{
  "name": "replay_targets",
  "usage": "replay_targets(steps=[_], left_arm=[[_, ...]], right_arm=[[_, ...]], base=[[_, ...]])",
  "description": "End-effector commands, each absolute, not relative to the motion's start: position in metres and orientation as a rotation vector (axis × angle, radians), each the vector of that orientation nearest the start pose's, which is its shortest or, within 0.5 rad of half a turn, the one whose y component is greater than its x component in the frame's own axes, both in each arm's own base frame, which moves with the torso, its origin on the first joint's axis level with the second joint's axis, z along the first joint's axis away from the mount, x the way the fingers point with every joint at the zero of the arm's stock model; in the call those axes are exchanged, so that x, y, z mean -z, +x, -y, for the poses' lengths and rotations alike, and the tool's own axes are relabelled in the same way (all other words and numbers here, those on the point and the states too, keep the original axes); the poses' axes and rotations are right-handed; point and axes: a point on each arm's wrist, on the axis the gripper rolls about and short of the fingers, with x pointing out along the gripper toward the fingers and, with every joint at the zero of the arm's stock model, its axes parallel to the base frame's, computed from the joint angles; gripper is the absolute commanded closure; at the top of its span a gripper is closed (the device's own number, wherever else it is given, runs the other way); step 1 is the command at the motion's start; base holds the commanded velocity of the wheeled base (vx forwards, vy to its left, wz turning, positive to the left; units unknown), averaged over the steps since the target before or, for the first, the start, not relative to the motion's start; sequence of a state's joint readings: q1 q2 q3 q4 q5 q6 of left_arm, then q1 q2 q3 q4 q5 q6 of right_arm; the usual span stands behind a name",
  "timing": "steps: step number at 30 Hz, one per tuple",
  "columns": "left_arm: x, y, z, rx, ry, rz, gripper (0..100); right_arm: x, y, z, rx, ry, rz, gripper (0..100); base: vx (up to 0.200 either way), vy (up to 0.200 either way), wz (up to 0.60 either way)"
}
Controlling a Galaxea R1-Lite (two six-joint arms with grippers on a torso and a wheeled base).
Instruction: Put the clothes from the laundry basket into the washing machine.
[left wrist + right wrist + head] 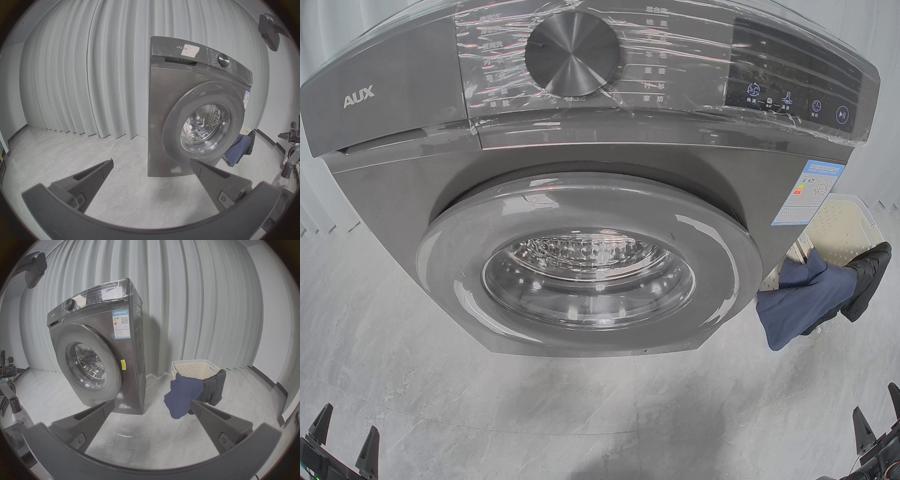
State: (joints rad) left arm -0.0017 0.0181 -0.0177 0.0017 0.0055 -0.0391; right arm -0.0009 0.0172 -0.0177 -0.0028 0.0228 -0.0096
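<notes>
Fingers (90, 178) on left gripper (150, 162) and right gripper (151, 402) are held apart, empty. Clothes (182, 393) are draped over the laundry basket (195, 370) beside the washing machine (131, 371); loading is likely blocked by its shut door (587, 275).

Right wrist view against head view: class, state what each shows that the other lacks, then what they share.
Right wrist view: the washing machine's side wall and the laundry basket's full rim.
Head view: the touch panel icons up close, and the left tool, open.
Shared: the pleated curtain, the shut door, the dial, the blue garment and black garment draped over the basket's edge, and the right tool, open.
</notes>
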Motion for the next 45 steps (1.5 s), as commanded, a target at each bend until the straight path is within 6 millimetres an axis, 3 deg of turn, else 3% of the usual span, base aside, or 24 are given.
replay_targets(steps=[1, 7, 9, 11, 16, 17, 24, 37, 45], left_arm=[[-0.076, -0.023, 0.0, -0.005, -0.04, -0.005, 0], [-0.076, -0.023, 0.0, -0.005, -0.04, -0.005, 0], [-0.076, -0.023, 0.0, -0.005, -0.04, -0.005, 0], [-0.076, -0.023, 0.0, -0.005, -0.038, -0.005, 0], [-0.076, -0.023, 0.0, -0.005, -0.038, -0.005, 0], [-0.076, -0.023, 0.0, -0.005, -0.038, -0.005, 0], [-0.076, -0.023, 0.0, -0.005, -0.04, -0.005, 0], [-0.076, -0.023, 0.0, -0.005, -0.04, -0.005, 0], [-0.076, -0.023, 0.0, -0.005, -0.041, -0.005, 0]], right_arm=[[-0.076, -0.022, -0.001, -0.021, -0.008, -0.005, 0], [-0.081, -0.024, 0.0, -0.018, -0.019, 0.028, 0], [-0.112, -0.031, 0.0, -0.012, -0.01, 0.146, 0], [-0.143, -0.03, 0.0, -0.025, 0.012, 0.156, 0], [-0.149, 0.009, -0.001, -0.106, 0.062, -0.082, 0], [-0.152, 0.026, -0.004, -0.141, 0.074, -0.153, 0], [-0.16, 0.09, -0.028, -0.322, 0.1, -0.25, 0], [-0.168, 0.137, -0.066, -0.423, 0.058, -0.314, 0], [-0.175, 0.177, -0.087, -0.432, 0.02, -0.344, 0]], base=[[0.0, 0.0, 0.0], [0.0, 0.0, 0.0], [0.0, 0.0, 0.0], [0.0, 0.0, 0.0], [0.0, 0.0, 0.0], [0.0, 0.0, 0.0], [0.0, 0.0, 0.0], [0.0, 0.0, 0.0], [0.0, 0.0, 0.0]])
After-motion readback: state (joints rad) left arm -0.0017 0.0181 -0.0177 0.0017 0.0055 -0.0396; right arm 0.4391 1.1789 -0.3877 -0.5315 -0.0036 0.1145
